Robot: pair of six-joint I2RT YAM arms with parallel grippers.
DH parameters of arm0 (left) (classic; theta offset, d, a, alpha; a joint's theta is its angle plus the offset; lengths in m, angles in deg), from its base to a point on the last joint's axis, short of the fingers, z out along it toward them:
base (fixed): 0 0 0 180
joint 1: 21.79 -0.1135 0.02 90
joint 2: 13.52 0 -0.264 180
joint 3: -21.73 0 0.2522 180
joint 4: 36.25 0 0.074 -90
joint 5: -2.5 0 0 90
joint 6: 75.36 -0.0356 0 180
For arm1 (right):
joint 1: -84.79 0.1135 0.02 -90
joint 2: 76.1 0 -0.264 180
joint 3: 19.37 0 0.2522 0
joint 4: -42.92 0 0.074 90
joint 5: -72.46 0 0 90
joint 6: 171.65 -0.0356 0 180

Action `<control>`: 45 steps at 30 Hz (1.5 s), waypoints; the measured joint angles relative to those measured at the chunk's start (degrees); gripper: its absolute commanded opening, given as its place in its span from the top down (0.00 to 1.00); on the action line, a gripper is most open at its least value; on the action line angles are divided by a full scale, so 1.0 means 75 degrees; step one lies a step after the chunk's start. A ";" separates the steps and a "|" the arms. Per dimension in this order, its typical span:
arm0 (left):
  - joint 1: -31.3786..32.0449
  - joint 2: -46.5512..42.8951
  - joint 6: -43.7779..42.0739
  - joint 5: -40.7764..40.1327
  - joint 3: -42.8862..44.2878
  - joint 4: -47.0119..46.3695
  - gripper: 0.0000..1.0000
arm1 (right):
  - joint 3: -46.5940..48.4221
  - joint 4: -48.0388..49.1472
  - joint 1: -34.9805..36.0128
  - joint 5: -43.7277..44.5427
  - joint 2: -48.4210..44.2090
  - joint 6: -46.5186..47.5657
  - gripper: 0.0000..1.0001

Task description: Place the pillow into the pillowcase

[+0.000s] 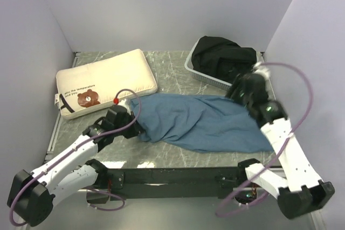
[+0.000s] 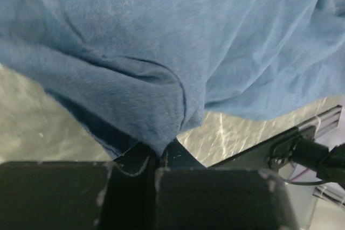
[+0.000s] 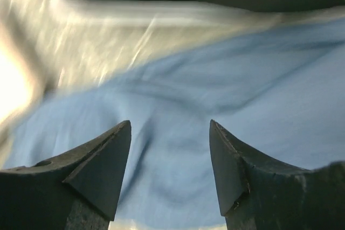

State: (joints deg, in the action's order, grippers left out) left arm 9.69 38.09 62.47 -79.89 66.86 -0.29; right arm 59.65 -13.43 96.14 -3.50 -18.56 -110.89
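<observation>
Though wrinkled, dusty-blue pillowcase (image 1: pixel 205 122) w/ left tool (image 2: pixel 156 159) clamped on its edge, right tool (image 3: pixel 170 123) agape

Soft, even light; right wrist view motion-blurred, white glare on table (image 3: pixel 97 47) beside pillowcase (image 3: pixel 178 106).

One pillow (image 1: pixel 105 82), one pillowcase (image 1: pixel 199 122), one basket (image 1: pixel 207 79).

One marking found. The pillow (image 1: pixel 108 79), at the far left corner of the counter (image 1: pixel 172 74), carries two short lines of black lettering near its left end, just above a brown bear print (image 1: pixel 88 98). The upper line appears to include "the temperature"; the rest is too small to read.
</observation>
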 measured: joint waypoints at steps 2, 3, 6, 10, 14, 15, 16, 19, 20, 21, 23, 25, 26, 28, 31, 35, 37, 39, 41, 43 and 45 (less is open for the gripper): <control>0.0149 -0.0277 0.0364 -0.0015 -0.0440 -0.0265 0.99 | -0.1102 0.0530 0.1011 -0.0189 -0.0469 -0.0262 0.34; 0.0201 -0.0417 0.0527 -0.0035 -0.0618 -0.0455 0.99 | -0.1582 0.0796 0.1536 -0.0239 -0.0609 -0.0411 0.34; 0.0321 -0.0615 0.0947 -0.0146 -0.0956 -0.0883 0.99 | -0.2923 0.1527 0.3054 -0.0163 -0.0653 -0.0921 0.34; 0.0487 -0.0609 0.1332 -0.0458 -0.1072 -0.1122 0.99 | -0.4051 0.2124 0.4878 0.0000 -0.0006 -0.1737 0.33; 0.0516 -0.0501 0.1411 -0.0761 -0.0985 -0.1137 0.99 | -0.4095 0.2495 0.6467 0.0612 0.0973 -0.2404 0.31; 0.0516 -0.0425 0.1408 -0.0845 -0.0903 -0.1105 0.99 | -0.4083 0.2594 0.6679 0.0705 0.1218 -0.2509 0.31; 0.0516 -0.0385 0.1408 -0.0889 -0.0839 -0.1087 0.99 | -0.4057 0.2675 0.6825 0.0810 0.1507 -0.2594 0.33; 0.0516 -0.0277 0.1393 -0.1064 -0.0597 -0.1037 0.99 | -0.3995 0.2932 0.6968 0.1014 0.2337 -0.2763 0.49; 0.0516 -0.0254 0.1384 -0.1107 -0.0516 -0.1020 0.99 | -0.3975 0.3005 0.6991 0.1032 0.2576 -0.2801 0.61; 0.0516 -0.0230 0.1376 -0.1154 -0.0431 -0.0997 0.99 | -0.3963 0.3051 0.7003 0.1084 0.2795 -0.2824 0.76; 0.0516 -0.0189 0.1343 -0.1236 -0.0251 -0.0935 0.98 | -0.3885 0.3069 0.7006 0.1256 0.2943 -0.2932 1.00; 0.0516 -0.0154 0.1314 -0.1326 -0.0064 -0.0868 0.98 | -0.3891 0.2996 0.7006 0.1303 0.2949 -0.3115 1.00; 0.0516 -0.0146 0.1288 -0.1364 0.0017 -0.0836 0.98 | -0.3891 0.2903 0.7003 0.1329 0.2891 -0.3206 1.00; 0.0516 -0.0105 0.1189 -0.1416 0.0181 -0.0708 0.96 | -0.3902 0.2532 0.7006 0.1358 0.2518 -0.3363 1.00; 0.0516 0.0044 0.1037 -0.1419 0.0414 -0.0632 0.96 | -0.4007 0.1617 0.7006 0.1422 0.0842 -0.3631 1.00; 0.0539 0.0201 0.0839 -0.1303 0.0493 -0.0656 0.91 | -0.3960 0.0297 0.7000 0.1574 -0.2159 -0.4028 1.00; 0.0612 0.0329 0.0702 -0.1055 0.0490 -0.0746 0.92 | -0.3864 -0.0344 0.7000 0.1617 -0.3287 -0.4240 1.00; 0.0796 0.0469 0.0600 -0.0836 0.0472 -0.0898 0.84 | -0.3803 -0.0778 0.7003 0.1635 -0.3867 -0.4418 1.00; 0.1276 0.0615 0.0527 -0.0764 0.0396 -0.1096 0.65 | -0.3803 -0.1180 0.7003 0.1641 -0.4153 -0.4587 0.86; 0.1859 0.0726 0.0493 -0.0729 0.0248 -0.1224 0.45 | -0.3803 -0.1562 0.7003 0.1716 -0.4307 -0.4741 0.67; 0.2305 0.0764 0.0504 -0.0731 0.0055 -0.1274 0.22 | -0.3748 -0.1853 0.7003 0.1801 -0.4336 -0.4803 0.57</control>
State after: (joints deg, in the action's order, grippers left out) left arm 26.98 43.82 66.25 -85.37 67.28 -9.84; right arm 31.54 -27.33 148.66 10.01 -51.08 -146.91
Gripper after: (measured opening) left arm 0.494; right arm 0.228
